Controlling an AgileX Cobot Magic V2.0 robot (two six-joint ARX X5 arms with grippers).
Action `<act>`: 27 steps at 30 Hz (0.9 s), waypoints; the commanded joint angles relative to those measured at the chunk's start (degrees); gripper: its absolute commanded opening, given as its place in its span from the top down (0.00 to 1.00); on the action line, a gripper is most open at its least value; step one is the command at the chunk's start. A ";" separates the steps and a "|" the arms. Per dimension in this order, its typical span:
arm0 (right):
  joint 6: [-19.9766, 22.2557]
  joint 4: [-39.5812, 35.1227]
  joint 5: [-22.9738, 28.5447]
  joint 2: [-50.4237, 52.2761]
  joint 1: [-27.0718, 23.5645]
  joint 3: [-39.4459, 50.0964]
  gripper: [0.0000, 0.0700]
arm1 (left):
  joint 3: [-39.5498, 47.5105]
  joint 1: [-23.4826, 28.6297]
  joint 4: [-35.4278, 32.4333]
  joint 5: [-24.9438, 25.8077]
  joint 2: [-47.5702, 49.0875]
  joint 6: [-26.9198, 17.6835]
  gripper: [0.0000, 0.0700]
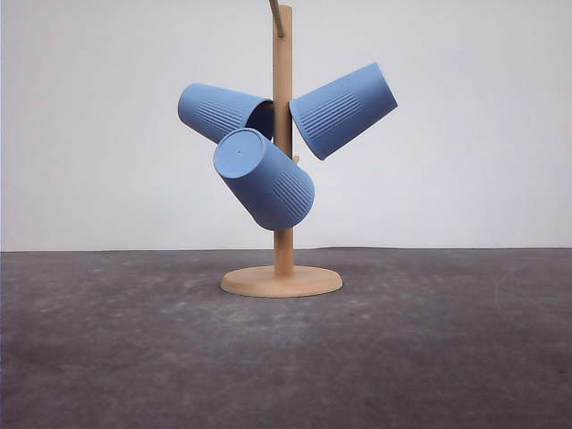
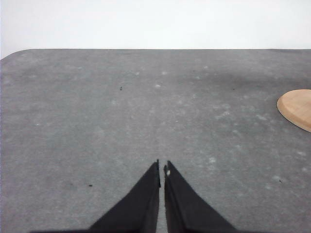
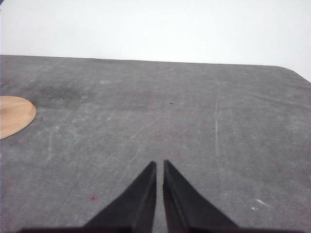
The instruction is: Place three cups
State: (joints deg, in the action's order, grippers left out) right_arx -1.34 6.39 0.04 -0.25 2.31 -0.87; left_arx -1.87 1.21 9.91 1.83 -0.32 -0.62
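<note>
Hanging on the wooden peg stand (image 1: pixel 282 134) at ten, two and seven o'clock, three ribbed light-blue plastic tumblers (image 1: pixel 264 179) drain mouth-down (probably); left gripper (image 2: pixel 162 170) and right gripper (image 3: pixel 160 167) are both pinched narrow, empty.

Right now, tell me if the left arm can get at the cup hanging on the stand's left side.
Probably yes: the left cup hangs unobstructed, bare table lies ahead of the shut, empty left gripper.
</note>
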 commanded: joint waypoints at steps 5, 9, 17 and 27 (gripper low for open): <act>-0.63 -0.78 0.00 0.04 0.09 0.18 0.97 | 1.16 -0.11 -0.87 0.04 0.04 -0.13 1.00; -0.63 -0.76 0.00 0.04 0.09 0.18 0.97 | 1.16 -0.11 -0.87 0.04 0.04 -0.13 1.00; -0.63 -0.77 0.02 0.04 0.09 0.18 0.97 | 1.16 -0.11 -0.87 0.04 0.04 -0.13 1.00; -0.63 -0.79 0.01 0.04 0.09 0.18 0.97 | 1.16 -0.11 -0.87 0.04 0.04 -0.13 1.00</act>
State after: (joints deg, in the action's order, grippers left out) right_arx -1.35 6.39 0.05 -0.25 2.31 -0.86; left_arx -1.87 1.21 9.91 1.83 -0.32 -0.62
